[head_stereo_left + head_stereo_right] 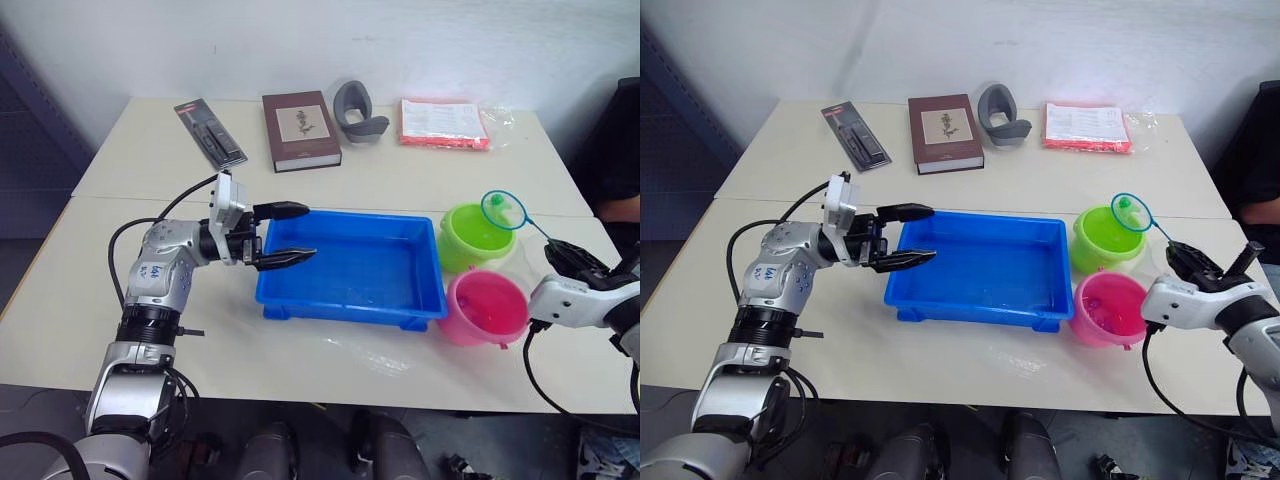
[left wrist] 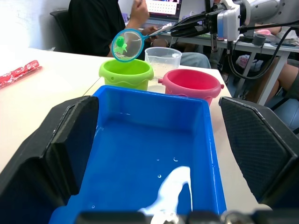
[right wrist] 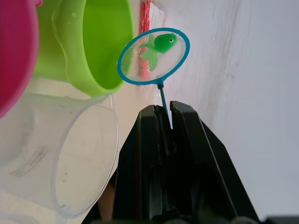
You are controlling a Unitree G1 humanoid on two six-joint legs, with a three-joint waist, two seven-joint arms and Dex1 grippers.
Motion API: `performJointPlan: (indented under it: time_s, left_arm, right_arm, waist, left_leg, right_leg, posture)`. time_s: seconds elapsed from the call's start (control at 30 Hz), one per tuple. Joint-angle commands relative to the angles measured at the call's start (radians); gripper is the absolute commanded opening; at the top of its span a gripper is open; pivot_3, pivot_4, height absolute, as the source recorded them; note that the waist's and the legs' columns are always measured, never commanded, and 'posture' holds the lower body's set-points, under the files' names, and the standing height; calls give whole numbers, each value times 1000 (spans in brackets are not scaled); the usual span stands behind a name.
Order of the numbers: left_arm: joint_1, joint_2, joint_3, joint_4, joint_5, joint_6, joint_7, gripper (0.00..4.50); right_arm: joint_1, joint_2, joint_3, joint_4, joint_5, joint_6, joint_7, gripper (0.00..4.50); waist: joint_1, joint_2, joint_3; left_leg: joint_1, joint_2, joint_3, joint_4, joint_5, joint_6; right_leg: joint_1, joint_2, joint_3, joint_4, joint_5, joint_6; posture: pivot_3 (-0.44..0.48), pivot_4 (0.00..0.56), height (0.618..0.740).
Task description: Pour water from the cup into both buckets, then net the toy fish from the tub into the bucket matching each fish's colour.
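The table (image 1: 104, 336) bears the tub (image 1: 350, 268), green bucket (image 1: 470, 238), pink bucket (image 1: 486, 308), cup (image 2: 162, 60) and book (image 1: 300, 130).

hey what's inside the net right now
One green toy fish lies in the net, which the right gripper holds by its stick near the lime green bucket. The mesh is see-through, and nothing else shows in it.

The shallow bright blue plastic tub (image 1: 350, 270) lies open above; the lime green round pail (image 1: 475, 236), pink round pail (image 1: 487, 306) and clear plastic cup (image 2: 162, 59) crowd its right end; the book, tool pack, grey holder and red-orange packet lie behind.
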Motion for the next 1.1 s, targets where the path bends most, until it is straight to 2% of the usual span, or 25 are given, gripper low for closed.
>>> performJointPlan:
  time_s: [0.03, 0.3, 0.43, 0.5, 0.57, 0.6, 0.7, 0.83, 0.9, 0.97, 1.0, 1.1]
  left_arm:
    - [1, -3, 2, -42, -10, -5, -9, 4437]
    - [3, -1, 1, -31, -7, -17, -27, 4437]
    - [6, 9, 10, -23, -10, -22, -36, 4437]
    - [1, 19, 19, -13, -15, -24, -50, 4437]
    - [8, 34, 28, -29, -40, -32, -104, 4437]
    - [34, 48, 15, -66, -47, -39, -150, 4437]
    - [108, 91, -2, -163, -70, -31, -234, 4437]
    - [144, 167, 33, -279, -127, 39, -263, 4437]
    - [176, 247, 53, -320, -156, 88, -299, 4437]
    - [244, 343, 53, -365, -186, 108, -327, 4437]
    - [302, 402, 29, -376, -196, 64, -332, 4437]
    - [399, 458, 8, -387, -200, 0, -332, 4437]
  right_arm:
    - [-14, -24, 6, -20, -49, -43, -3, 0]
    - [-18, 2, -67, -4, -22, -17, 22, 0]
    - [-71, 73, -79, -86, 119, 45, 67, 0]
    - [-118, 134, -66, -135, 321, 129, 143, 0]
    - [-154, 207, -31, -272, 735, 356, 262, 0]
    - [-158, 217, -17, -323, 875, 453, 307, 0]
    - [-165, 220, -1, -390, 1066, 620, 350, 0]
    - [-192, 230, 16, -425, 1296, 794, 343, 0]
    - [-188, 196, 100, -447, 1294, 820, 402, 0]
    - [-175, 147, 239, -466, 1207, 798, 476, 0]
    - [-164, 120, 346, -457, 1099, 733, 513, 0]
    - [-152, 193, 488, -419, 1019, 637, 520, 0]
  waist:
    - [0, 0, 0]
    - [1, 0, 0]
    - [0, 0, 0]
    - [-3, 0, 0]
    - [-5, 0, 0]
    - [-6, 0, 0]
    - [-7, 1, 1]
    - [0, 1, 1]
    - [2, 1, 1]
    - [-5, 1, 0]
    - [-10, 1, 0]
    - [-22, 2, 1]
  left_leg:
    - [0, 0, 0, 0, 0, 0]
    - [0, 0, -1, 0, 0, 0]
    - [1, 0, -2, 0, 0, 0]
    - [1, 0, -2, 0, 1, 0]
    - [2, 0, -2, 1, 1, 0]
    - [3, 1, -3, 0, 1, 0]
    - [10, 1, -5, -2, 1, 0]
    - [10, 0, -6, 0, 0, 1]
    - [10, 0, -9, 1, 0, 1]
    - [10, 0, -9, 0, 0, 2]
    - [11, 0, -8, -2, 0, 2]
    - [12, 0, -8, -5, -1, 1]
  right_leg:
    - [0, 0, 0, 0, 0, 0]
    - [1, 0, -1, 0, 0, 0]
    - [2, 0, -2, -1, 0, 0]
    - [2, 0, -1, -1, 0, 0]
    - [4, 1, -2, -1, 0, 0]
    - [5, 1, -3, -1, 0, 0]
    - [12, 1, -4, -2, 0, -1]
    - [14, -1, -3, -2, 0, -1]
    - [15, -4, 1, -2, 0, -1]
    - [15, -4, 2, -2, 0, -1]
    - [15, -4, 2, -2, -1, -2]
    - [14, -4, 1, -3, -2, -4]
  posture:
    - [0, 150, 740]
    - [0, 150, 740]
    - [0, 150, 740]
    - [0, 150, 740]
    - [0, 150, 740]
    - [0, 150, 740]
    - [0, 150, 740]
    - [0, 150, 740]
    - [0, 150, 740]
    - [0, 150, 740]
    - [0, 150, 740]
    - [0, 150, 740]
